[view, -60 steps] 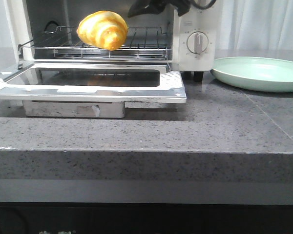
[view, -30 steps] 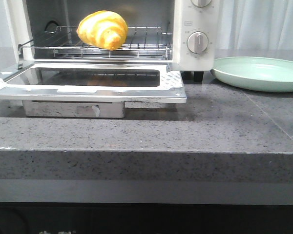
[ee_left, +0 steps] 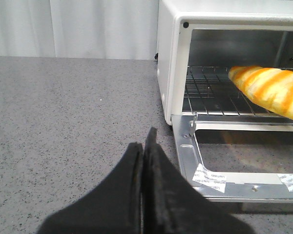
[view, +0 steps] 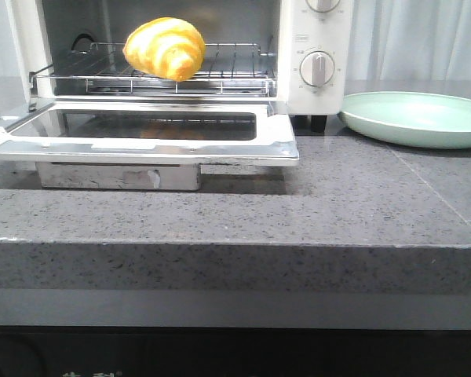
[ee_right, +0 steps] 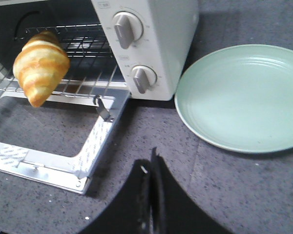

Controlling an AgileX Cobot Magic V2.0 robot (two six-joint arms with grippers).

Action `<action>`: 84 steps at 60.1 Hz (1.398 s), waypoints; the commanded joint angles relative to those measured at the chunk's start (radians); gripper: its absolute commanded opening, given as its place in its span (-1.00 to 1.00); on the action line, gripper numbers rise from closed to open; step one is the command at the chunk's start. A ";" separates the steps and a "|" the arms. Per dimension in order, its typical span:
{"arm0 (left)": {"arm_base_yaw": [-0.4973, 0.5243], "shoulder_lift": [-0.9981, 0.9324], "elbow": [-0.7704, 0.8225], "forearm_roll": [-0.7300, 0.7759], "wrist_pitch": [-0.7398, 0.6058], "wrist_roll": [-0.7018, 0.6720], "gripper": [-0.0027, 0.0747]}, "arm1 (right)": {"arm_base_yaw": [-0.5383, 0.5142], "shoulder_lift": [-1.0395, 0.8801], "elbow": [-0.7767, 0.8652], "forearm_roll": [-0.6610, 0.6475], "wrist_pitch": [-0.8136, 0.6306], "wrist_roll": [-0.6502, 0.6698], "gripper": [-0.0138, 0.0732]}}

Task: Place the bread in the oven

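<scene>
The bread [view: 165, 47], a glossy golden roll with orange-brown stripes, lies on the wire rack [view: 220, 71] inside the white oven [view: 318, 31], whose glass door [view: 141, 137] hangs open and flat. It also shows in the left wrist view [ee_left: 271, 90] and the right wrist view [ee_right: 39, 66]. My left gripper [ee_left: 145, 144] is shut and empty above the counter beside the oven's left side. My right gripper [ee_right: 150, 163] is shut and empty above the counter in front of the oven's knobs [ee_right: 124, 29]. Neither gripper shows in the front view.
A pale green plate [view: 416, 116] sits on the grey stone counter to the right of the oven, also in the right wrist view [ee_right: 241, 95]. The open door's metal frame [ee_right: 95, 146] juts out over the counter's front part. White curtains hang behind.
One second ago a dark gripper hung at the oven's upper right, close to the bread. It has withdrawn out of the front view. The bread stays on the rack.
</scene>
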 commanded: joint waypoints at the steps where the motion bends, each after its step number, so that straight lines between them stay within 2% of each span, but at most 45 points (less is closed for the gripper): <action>1: 0.003 0.006 -0.026 -0.001 -0.075 -0.008 -0.98 | -0.020 -0.099 0.043 -0.034 -0.067 -0.008 -0.84; 15: 0.003 0.006 -0.026 -0.001 -0.075 -0.008 -0.98 | -0.021 -0.372 0.225 -0.124 -0.084 -0.008 -0.84; 25: 0.003 0.006 -0.026 -0.003 -0.075 -0.008 -0.98 | -0.021 -0.474 0.265 -0.127 -0.091 -0.008 -0.84; 70: 0.003 0.003 -0.018 -0.006 -0.077 -0.008 -0.98 | -0.021 -0.486 0.265 -0.127 -0.098 -0.008 -0.84; 84: 0.042 -0.209 0.142 -0.010 -0.079 -0.008 -0.98 | -0.021 -0.486 0.265 -0.127 -0.098 -0.008 -0.84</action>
